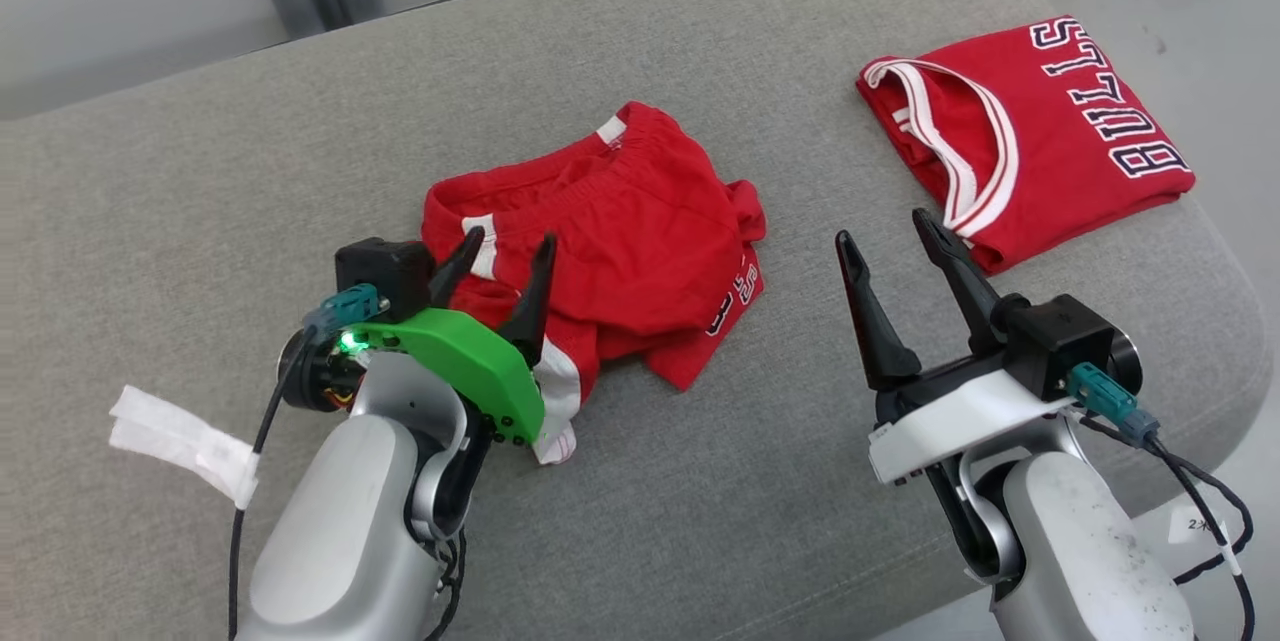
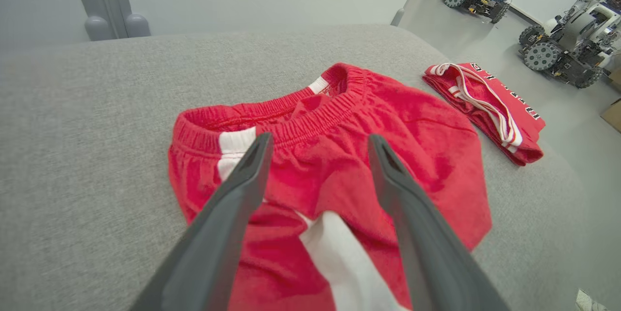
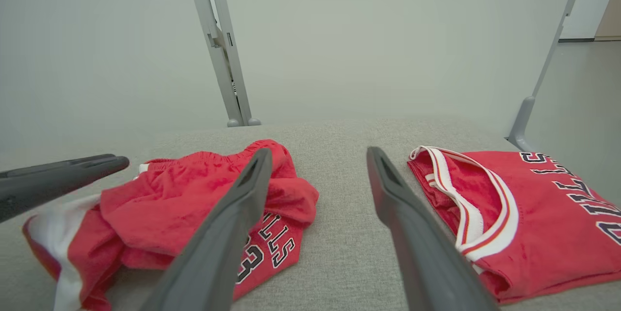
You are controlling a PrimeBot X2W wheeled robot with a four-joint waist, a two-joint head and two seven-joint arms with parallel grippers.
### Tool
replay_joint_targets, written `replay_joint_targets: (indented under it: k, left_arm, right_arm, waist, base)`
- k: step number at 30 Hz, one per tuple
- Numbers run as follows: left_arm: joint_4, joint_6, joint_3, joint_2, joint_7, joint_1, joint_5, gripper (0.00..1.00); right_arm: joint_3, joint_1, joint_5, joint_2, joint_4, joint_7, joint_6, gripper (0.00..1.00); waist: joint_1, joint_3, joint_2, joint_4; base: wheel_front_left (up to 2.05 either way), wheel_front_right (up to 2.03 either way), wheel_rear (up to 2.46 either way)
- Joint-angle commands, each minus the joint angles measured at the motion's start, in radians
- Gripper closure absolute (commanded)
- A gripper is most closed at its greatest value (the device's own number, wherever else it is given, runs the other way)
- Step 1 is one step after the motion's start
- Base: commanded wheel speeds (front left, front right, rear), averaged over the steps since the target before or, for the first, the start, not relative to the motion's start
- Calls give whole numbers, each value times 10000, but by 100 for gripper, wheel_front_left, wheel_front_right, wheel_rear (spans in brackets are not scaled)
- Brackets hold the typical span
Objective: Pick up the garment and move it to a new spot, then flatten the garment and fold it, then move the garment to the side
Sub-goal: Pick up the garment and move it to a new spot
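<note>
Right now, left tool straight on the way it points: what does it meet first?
The red shorts: the open left tool points straight into their cloth. How far above them it hangs is hard to judge.

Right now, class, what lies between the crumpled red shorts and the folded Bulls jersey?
Bare grey cushion, seen in the right wrist view; in the head view the open right gripper hovers by that gap.

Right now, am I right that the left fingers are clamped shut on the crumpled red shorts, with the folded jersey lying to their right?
Not quite: the left fingers stand open over the crumpled red shorts, as the left wrist view shows; the folded jersey does lie to their right.
</note>
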Motion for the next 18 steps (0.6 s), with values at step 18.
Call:
replay_joint_targets:
  k: [18]
  left_arm:
    - [-929, 224, 1720, 744, -3700, 2490, 126, 0]
  right_arm:
    - [-809, 828, -181, -335, -151, 462, -16, 0]
  waist:
    - [1, -1536, 0, 1893]
  base:
    - [0, 0, 0]
